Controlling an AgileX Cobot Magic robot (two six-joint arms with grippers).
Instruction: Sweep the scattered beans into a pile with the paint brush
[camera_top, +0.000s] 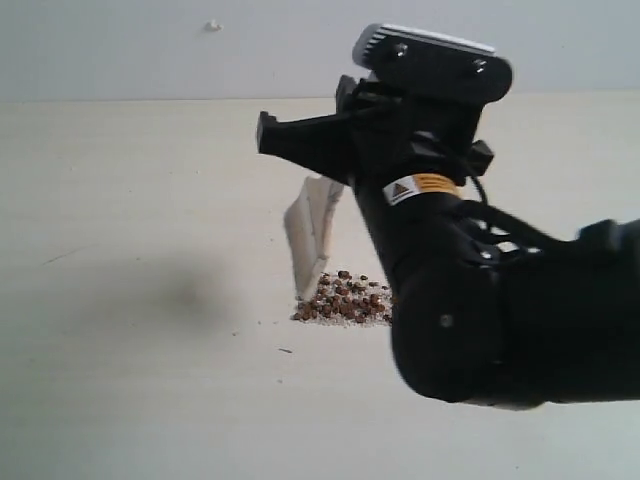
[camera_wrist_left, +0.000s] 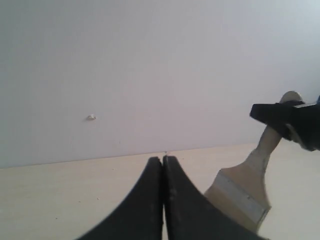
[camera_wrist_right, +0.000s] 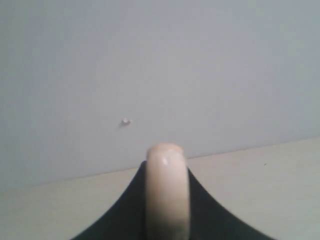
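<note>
Beside the half-hidden pile (camera_top: 342, 300), right claw (camera_top: 305, 140) clamps the paint brush (camera_top: 312, 235); left claw (camera_wrist_left: 163, 165) closed.

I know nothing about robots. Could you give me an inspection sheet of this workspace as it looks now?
Surface: pale matte tabletop.
Job's things: beans gathered in one compact pile; paint brush tilted, bristles down in the air above the table.
Clutter: a few tiny dark specks near the pile.
Grippers: right gripper fingers clamp the brush handle; left gripper fingers closed together, holding nothing.
Cables: thin black cable on the right arm.
Surroundings: plain pale wall with one small white mark.
</note>
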